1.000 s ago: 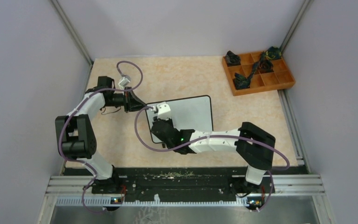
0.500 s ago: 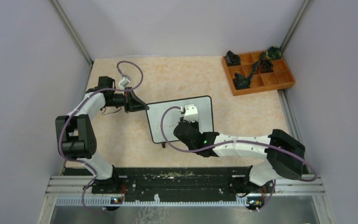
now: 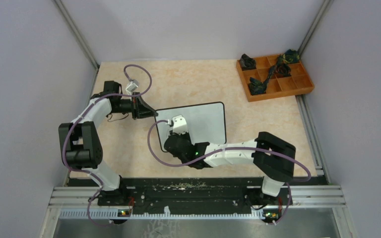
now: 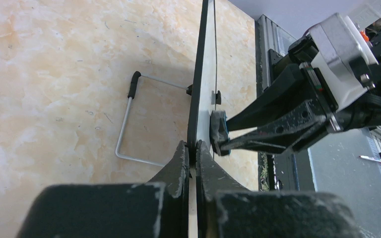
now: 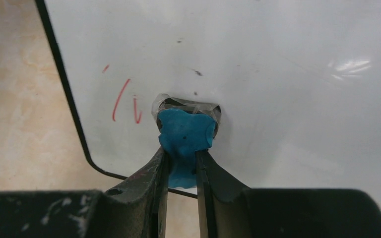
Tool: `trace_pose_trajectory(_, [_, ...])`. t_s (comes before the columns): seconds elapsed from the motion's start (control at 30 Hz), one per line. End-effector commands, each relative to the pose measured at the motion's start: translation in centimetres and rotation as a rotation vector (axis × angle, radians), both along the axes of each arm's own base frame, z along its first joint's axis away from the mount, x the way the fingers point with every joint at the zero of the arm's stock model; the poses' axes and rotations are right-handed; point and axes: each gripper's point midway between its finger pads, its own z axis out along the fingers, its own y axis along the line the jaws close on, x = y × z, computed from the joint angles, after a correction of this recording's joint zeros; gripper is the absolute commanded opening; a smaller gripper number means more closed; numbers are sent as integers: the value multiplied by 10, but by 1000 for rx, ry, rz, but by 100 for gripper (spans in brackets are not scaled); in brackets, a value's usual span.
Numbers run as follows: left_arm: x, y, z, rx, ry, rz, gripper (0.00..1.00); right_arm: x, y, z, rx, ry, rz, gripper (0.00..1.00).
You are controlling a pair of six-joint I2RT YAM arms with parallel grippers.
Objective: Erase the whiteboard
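**A:** Where's the wipe at? What does the next stroke hinge on?

**B:** The board (image 3: 203, 121) sits mid-desk (image 3: 258, 99), long axis roughly 9 to 3 in the top view. The left hand (image 3: 148, 113) is clenched on the rim at the board's 10 o'clock corner. The left wrist view shows both fingers pinching the thin edge, with the wire foot (image 4: 124, 124) behind it. Looks like it's just bracing the thing.

**A:** And the right one?

**B:** The right hand (image 5: 181, 151) is gripping a blue eraser (image 5: 184, 130), with the pad against the white face. The arm comes in low from about 4 o'clock. Its forearm lies along the board's 6 o'clock side and the wrist sits over the board's 9 o'clock end.

**A:** So what's left to rub out?

**B:** A few red marks (image 5: 121, 100). In the right wrist view they're at about 10 o'clock from the eraser, near it but not under it. They sit between the pad and the frame by the rounded corner. The rest of the face in that view looks clean apart from a couple of tiny specks.

**A:** So the right arm finishes it?

**B:** That's my guess. It's the one with the eraser and it's right next to the marks, so a short slide toward 10 o'clock should do it. The risk I see is running off the rim, since the marks are close to the frame.
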Motion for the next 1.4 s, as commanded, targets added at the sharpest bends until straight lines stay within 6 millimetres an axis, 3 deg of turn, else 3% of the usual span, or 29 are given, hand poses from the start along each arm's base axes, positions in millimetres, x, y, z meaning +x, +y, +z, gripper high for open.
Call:
trace_pose_trajectory(0.0, [-8,-4,-17,53,24,-17,0,2,53,16,132,7,85,0])
trace_pose_trajectory(0.13, [-8,-4,-18,53,26,-19,0,4,68,21,137,4,101,0])
trace_pose_trajectory(0.27, [-7,-4,-19,54,17,-20,0,7,61,20,107,2,65,0])
trace_pose_trajectory(0.4, [-7,-4,-18,54,14,-20,0,11,30,19,70,0,-13,0])
trace_pose_trajectory(0.53, [-7,-4,-18,56,14,-21,0,16,-15,22,18,-11,-114,0])
trace_pose_trajectory(0.63, [-6,-4,-18,57,12,-21,0,20,-48,39,7,-35,-179,0])
trace_pose_trajectory(0.77, [-6,-4,-18,56,11,-21,0,22,-66,47,6,-43,-198,0])
trace_pose_trajectory(0.9, [-6,-5,-19,58,14,-23,0,23,-51,51,23,-34,-152,0])
trace_pose_trajectory(1.37, [-12,-7,-18,65,37,-29,0,16,63,29,18,11,79,0])
